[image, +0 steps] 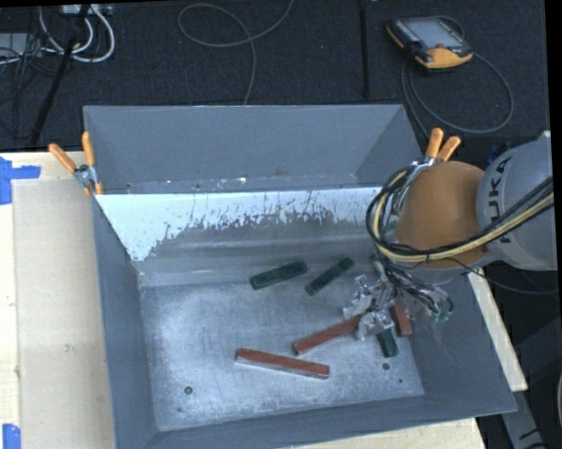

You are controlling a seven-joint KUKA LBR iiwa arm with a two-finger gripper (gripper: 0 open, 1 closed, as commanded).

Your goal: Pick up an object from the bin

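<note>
Your pincer sits low over the right part of the bin floor, beneath the rounded orange cover on the wrist and the loop of black and yellow cables around it. From this angle you cannot tell whether the pincer is released or clenched, and nothing can be made out in its grip.

The thing nearest to it is a reddish-brown stick. It lies flat and slanted on the floor, with its upper right end running in under the pincer's metal parts and its lower left end pointing toward the middle of the bin. Whether the pincer touches that stick cannot be told. Just below the pincer you have a short dark green piece, standing roughly up and down in the view, and just beside it, to the upper right, a small red piece.

Farther out, a second, longer reddish-brown stick lies to the lower left, apart from the first one. Above these, toward the back wall, two dark green bars lie near each other without touching: the left bar nearly level, the right bar tilted up to the right.

The grey bin holds all of them, and the arm comes in over its right rim.
</note>
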